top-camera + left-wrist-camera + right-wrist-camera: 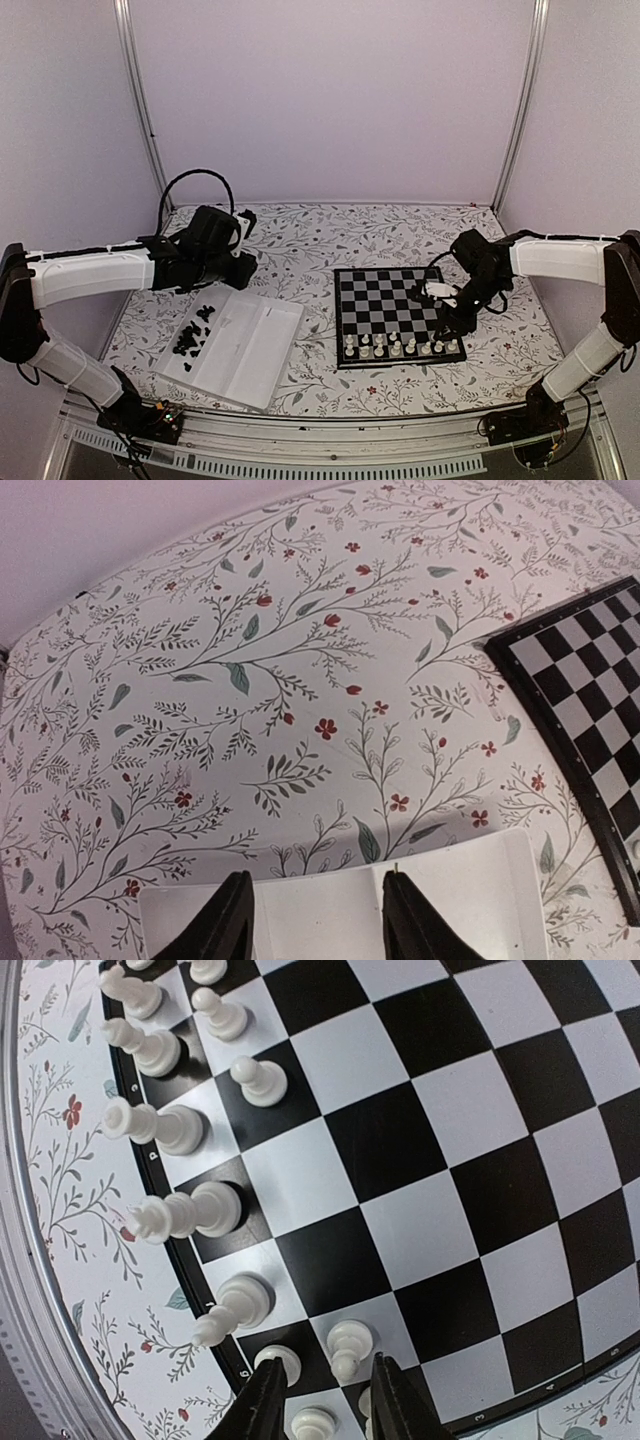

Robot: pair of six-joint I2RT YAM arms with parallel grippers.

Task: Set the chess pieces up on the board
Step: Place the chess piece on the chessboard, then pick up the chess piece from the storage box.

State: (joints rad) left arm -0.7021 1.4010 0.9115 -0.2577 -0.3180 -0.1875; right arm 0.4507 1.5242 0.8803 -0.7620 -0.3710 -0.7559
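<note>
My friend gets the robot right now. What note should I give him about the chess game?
Left end effector: open, empty, above the white tray.
Right end effector: open, straddling a white pawn standing at the board's near right corner.
Done: white pieces line the board's near edge, a few pawns ahead.
Left: pawn row has gaps; black pieces lie in the tray's left compartment, none on the board.

The chess pieces (258, 1080) are cream-white or black, the board (385, 1145) black-and-silver checked, the cloth (300, 680) floral
</note>
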